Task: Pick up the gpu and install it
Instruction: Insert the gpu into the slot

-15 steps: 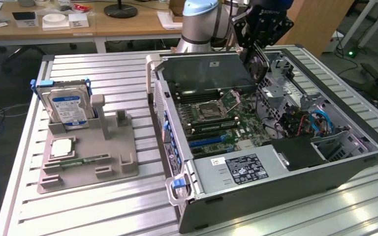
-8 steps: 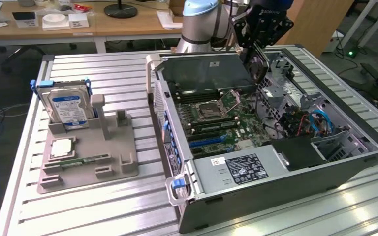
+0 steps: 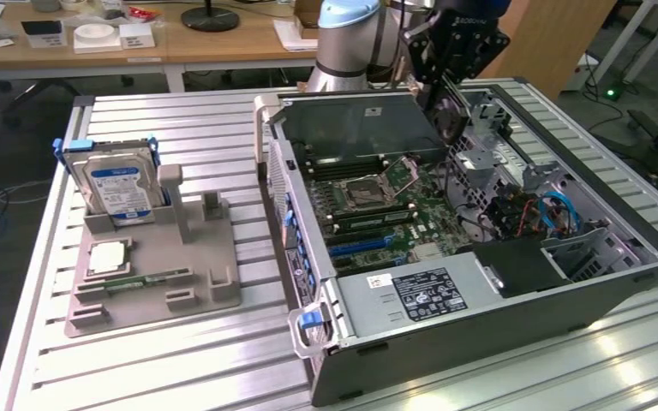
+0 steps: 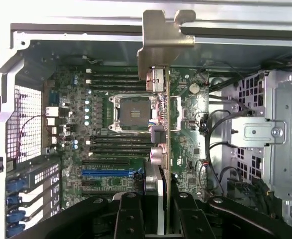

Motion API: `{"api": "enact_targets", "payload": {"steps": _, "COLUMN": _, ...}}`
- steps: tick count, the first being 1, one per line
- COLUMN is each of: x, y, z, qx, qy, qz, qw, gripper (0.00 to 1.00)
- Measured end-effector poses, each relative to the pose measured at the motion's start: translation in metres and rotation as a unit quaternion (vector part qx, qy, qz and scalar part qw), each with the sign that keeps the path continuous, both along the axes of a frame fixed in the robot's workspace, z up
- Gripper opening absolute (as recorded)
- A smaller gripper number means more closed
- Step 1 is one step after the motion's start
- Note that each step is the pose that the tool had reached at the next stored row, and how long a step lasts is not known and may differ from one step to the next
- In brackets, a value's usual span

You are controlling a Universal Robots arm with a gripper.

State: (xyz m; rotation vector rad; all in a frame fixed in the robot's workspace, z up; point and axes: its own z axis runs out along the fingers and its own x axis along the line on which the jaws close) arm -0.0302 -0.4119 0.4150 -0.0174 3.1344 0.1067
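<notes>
The gpu (image 4: 167, 130) hangs edge-on between my black fingers (image 4: 131, 215), its silver end bracket (image 4: 158, 47) pointing away from the wrist. My gripper (image 4: 158, 201) is shut on the card's green board. In the exterior view the gripper (image 3: 452, 75) hovers over the far side of the open computer case (image 3: 478, 295), with the gpu (image 3: 448, 101) held upright beneath it, above the motherboard (image 3: 380, 201). Whether the card touches anything below, I cannot tell.
The motherboard shows a CPU socket (image 4: 131, 113), memory slots and a blue expansion slot (image 4: 111, 174). Drive cages and cables (image 3: 535, 214) fill the case's right side. A grey holder (image 3: 152, 265) on the exterior view's left carries a hard drive (image 3: 121, 190), a processor (image 3: 110, 257) and a memory stick (image 3: 146, 280).
</notes>
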Motion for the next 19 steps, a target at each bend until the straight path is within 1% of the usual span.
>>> {"api": "enact_targets", "payload": {"steps": 4, "x": 0.0000, "y": 0.0000, "z": 0.0000, "qx": 0.0000, "qy": 0.0000, "qz": 0.026, "qw": 0.9997, "gripper": 0.28}}
{"api": "enact_targets", "payload": {"steps": 10, "x": 0.0000, "y": 0.0000, "z": 0.0000, "qx": 0.0000, "qy": 0.0000, "qz": 0.057, "qw": 0.9984, "gripper": 0.28}}
{"api": "enact_targets", "payload": {"steps": 15, "x": 0.0000, "y": 0.0000, "z": 0.0000, "qx": 0.0000, "qy": 0.0000, "qz": 0.085, "qw": 0.9963, "gripper": 0.28}}
{"api": "enact_targets", "payload": {"steps": 19, "x": 0.0000, "y": 0.0000, "z": 0.0000, "qx": 0.0000, "qy": 0.0000, "qz": 0.109, "qw": 0.9940, "gripper": 0.28}}
